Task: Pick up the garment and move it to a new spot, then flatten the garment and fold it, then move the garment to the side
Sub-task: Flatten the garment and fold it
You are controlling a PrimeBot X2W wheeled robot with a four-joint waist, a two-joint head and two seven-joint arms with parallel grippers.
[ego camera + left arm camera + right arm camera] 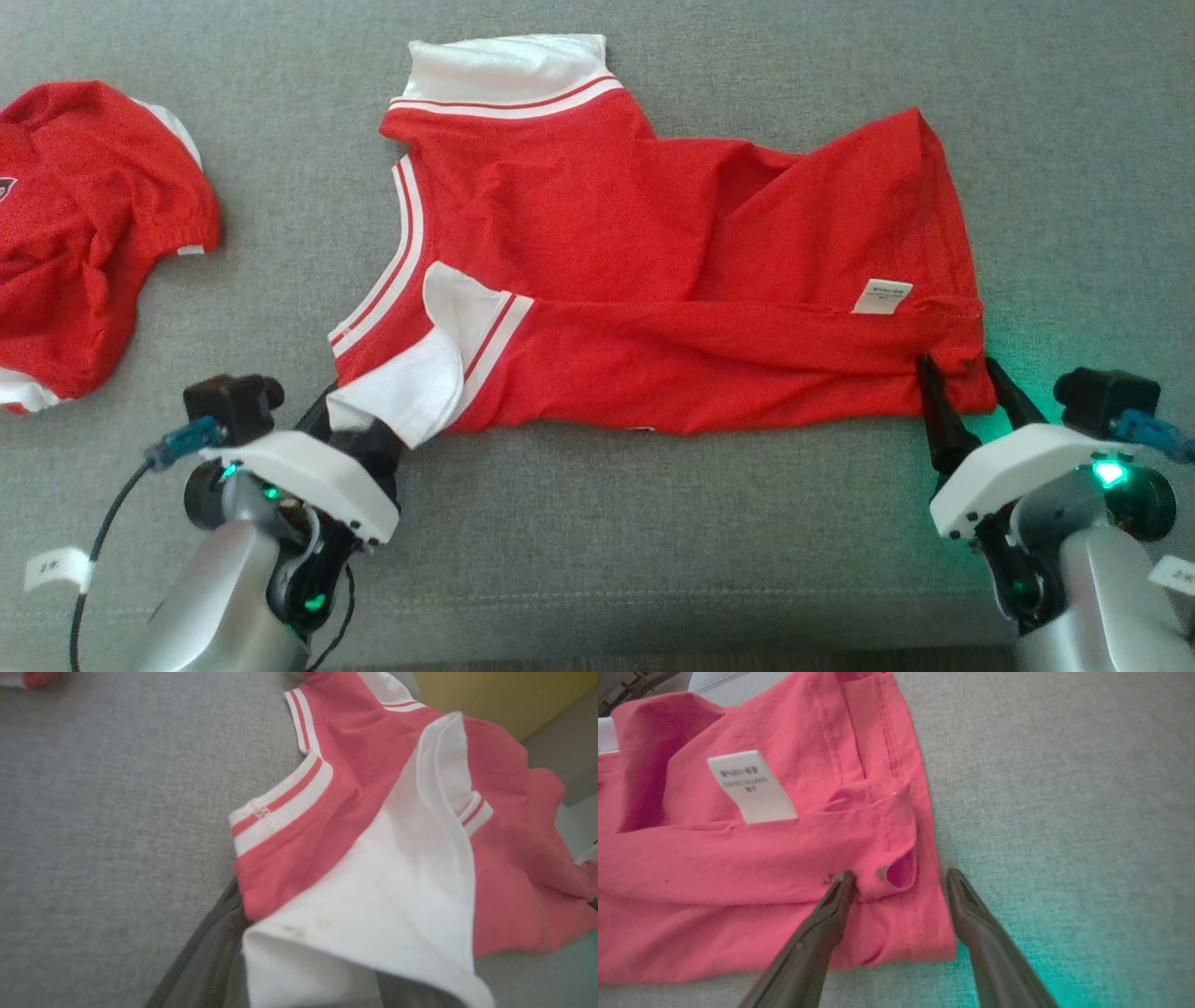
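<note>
Red shirt [653,280], grey couch [597,523] | white label [881,297] right, print unreadable | left gripper [359,431] open under sleeve [411,387] | right gripper [958,364] open at hem [967,313]

Home-like room, grey fabric sofa seat [653,523]

The garment [653,280] lies across the middle of the cushion [653,541], collar end left, hem right. Far left, well apart, sits another garment [84,233]. The left gripper [359,434] is tucked under the near-left sleeve [411,392]. The right gripper [971,397] straddles the near-right hem corner, with the label [881,297] just behind.
</note>
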